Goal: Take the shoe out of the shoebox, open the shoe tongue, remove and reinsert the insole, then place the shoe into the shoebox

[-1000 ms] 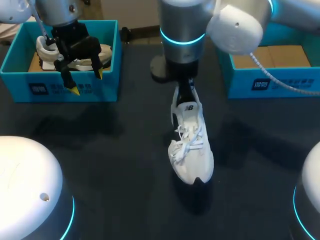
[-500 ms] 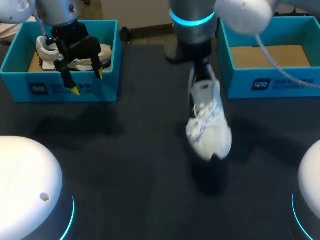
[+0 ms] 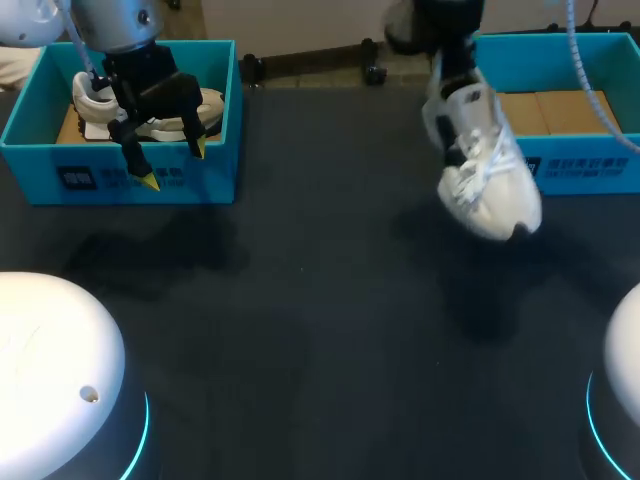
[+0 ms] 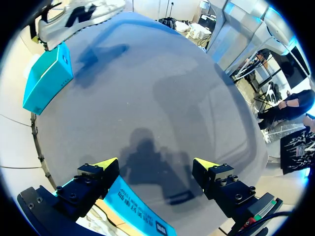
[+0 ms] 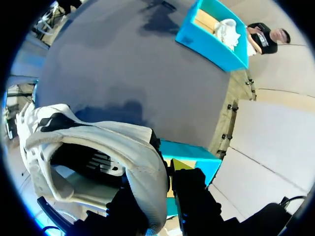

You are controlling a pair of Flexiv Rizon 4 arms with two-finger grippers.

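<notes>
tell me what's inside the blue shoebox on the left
A white sneaker lies in the left shoebox on its brown cardboard floor. The open left gripper hangs above, covering the sneaker's middle, so anything beneath it cannot be seen.

Even overhead light on dark surface (image 3: 300, 330). Soft shadow falls below lifted white shoe (image 3: 487, 175), fainter one before blue box (image 3: 120, 180). Cyan light rings (image 3: 146, 430) glow. Left wrist view: left hand (image 4: 155, 164) throws own shadow on paler, sheened surface.
</notes>
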